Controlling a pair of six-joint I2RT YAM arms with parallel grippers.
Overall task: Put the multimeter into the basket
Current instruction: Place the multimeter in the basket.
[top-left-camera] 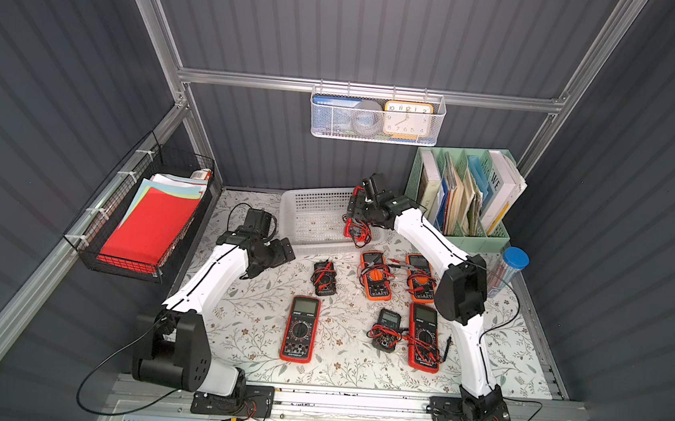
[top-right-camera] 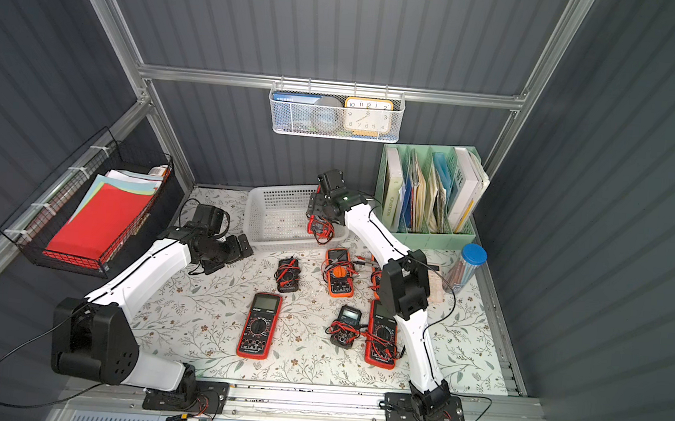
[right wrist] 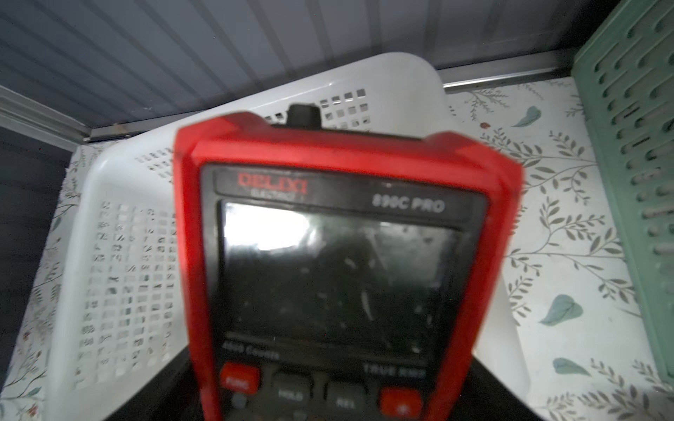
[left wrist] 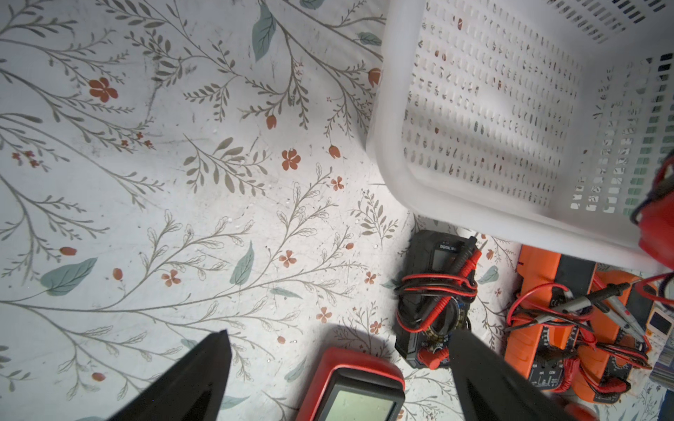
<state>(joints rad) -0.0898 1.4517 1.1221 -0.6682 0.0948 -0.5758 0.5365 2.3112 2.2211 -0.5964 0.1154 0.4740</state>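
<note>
The low white perforated basket stands at the back of the floral table. My right gripper is shut on a red-and-black multimeter, held over the basket's right end with its red and black leads dangling. In the right wrist view the basket lies behind the meter. My left gripper is open and empty, hovering over the table by the basket's front left corner.
Several other multimeters lie on the table: two red ones, two small black ones, two orange ones. A green file rack and a blue-lidded tube stand at the right. A black wire basket hangs at the left.
</note>
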